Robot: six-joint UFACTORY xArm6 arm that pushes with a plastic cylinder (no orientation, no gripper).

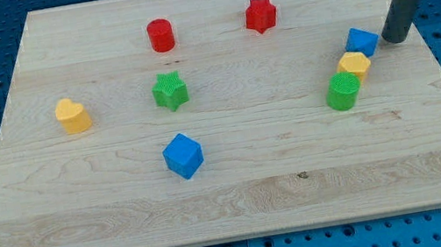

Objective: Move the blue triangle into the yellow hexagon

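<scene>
We find our tip (391,40) at the view's right edge of the bench (242,200), planted just beside the blue triangle (362,41), on that block's right flank and so close that we cannot tell whether the two touch. The blue triangle sits at the view's upper end of a short slanting chain: below it and a little to the left comes the yellow hexagon (354,64), apparently touching or nearly touching it, and below that again the green cylinder (343,91) leans up against the yellow one. So the relation our coming move turns on is this: the yellow hexagon lies down and slightly left of the blue triangle, while our tip stands to the triangle's right, level with it or a shade lower. We judge that a push straight leftward would slide the triangle past the top of the hexagon; to close them squarely we would do better to bring the tip round to the triangle's upper right and press down and left along the chain. We carry no fingers, only the straight dark rod, so there is nothing spread or pinched. The other blocks lie well apart and play no part.
</scene>
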